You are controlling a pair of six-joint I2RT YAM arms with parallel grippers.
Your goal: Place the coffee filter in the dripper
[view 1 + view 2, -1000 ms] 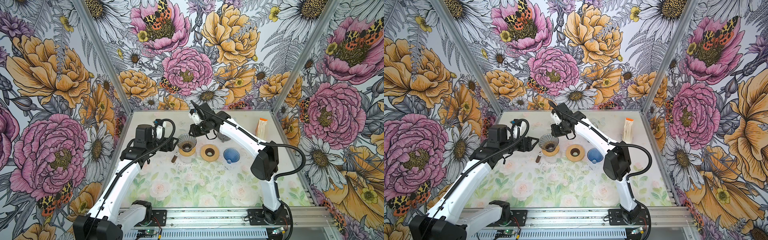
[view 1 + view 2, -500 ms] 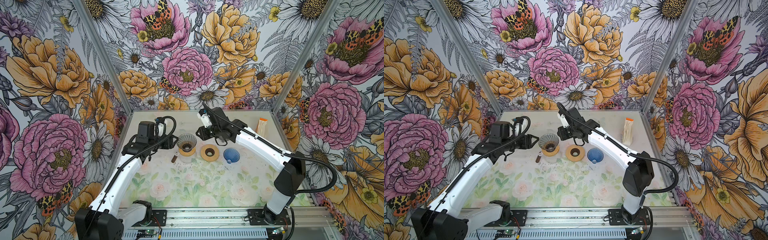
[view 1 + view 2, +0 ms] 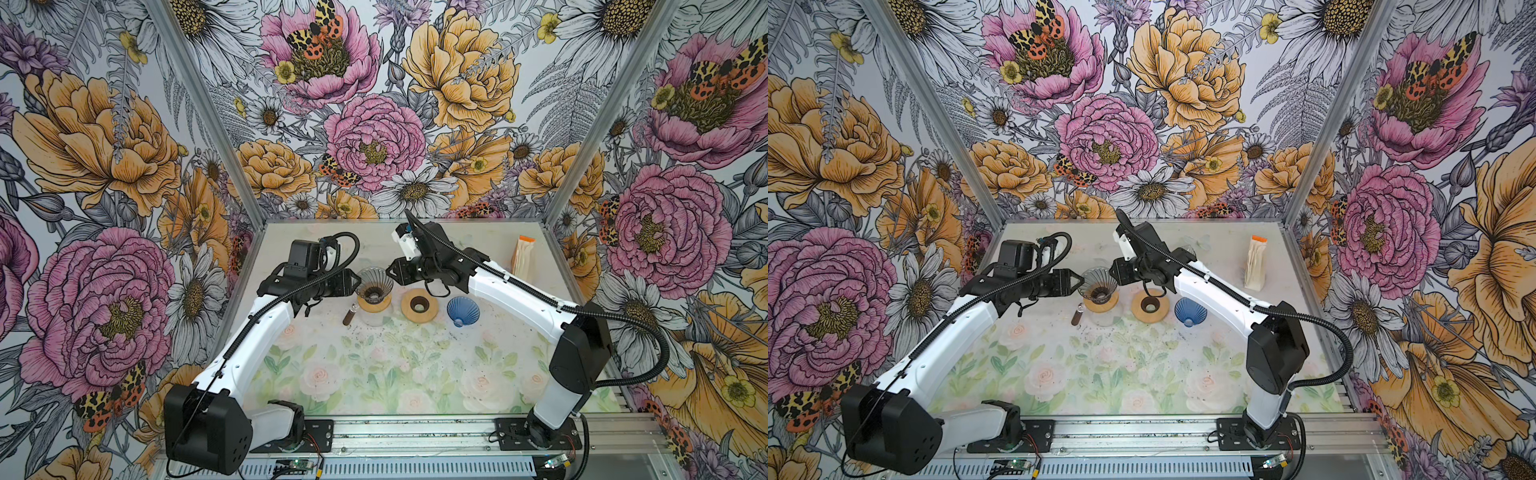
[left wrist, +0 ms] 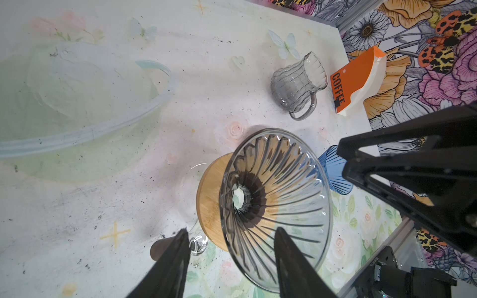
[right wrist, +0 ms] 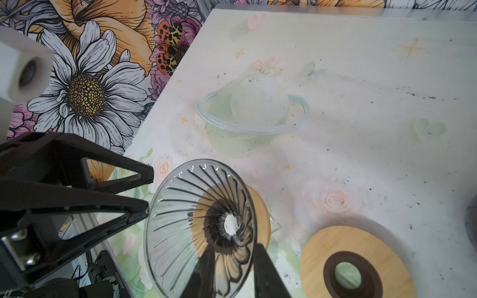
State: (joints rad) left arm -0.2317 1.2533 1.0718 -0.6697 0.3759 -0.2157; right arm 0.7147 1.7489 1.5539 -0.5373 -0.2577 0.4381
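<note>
The dripper (image 3: 375,284) stands at 10 o'clock from the middle of the desk (image 3: 374,374), as both top views show. It is empty: no coffee filter lies in it, and I see no loose filter anywhere. I judge that the filters are inside the white pack with the orange top (image 3: 524,259), which stands upright at the desk's 2 o'clock.

The left gripper (image 4: 232,231) is at the dripper's 9 o'clock, its jaws released and standing astride the rim. The right gripper (image 5: 232,249) is at the dripper's 2 o'clock, with jaws narrowly apart across the wall. Whether they pinch it, I cannot tell.

The risk comes from the material. The dripper is thin ribbed glass, a smooth cone that seems only to rest on a flat wooden ring (image 3: 374,306). Two arms pressing from opposite sides could tip it off, make it slide, or crack the rim.
</note>
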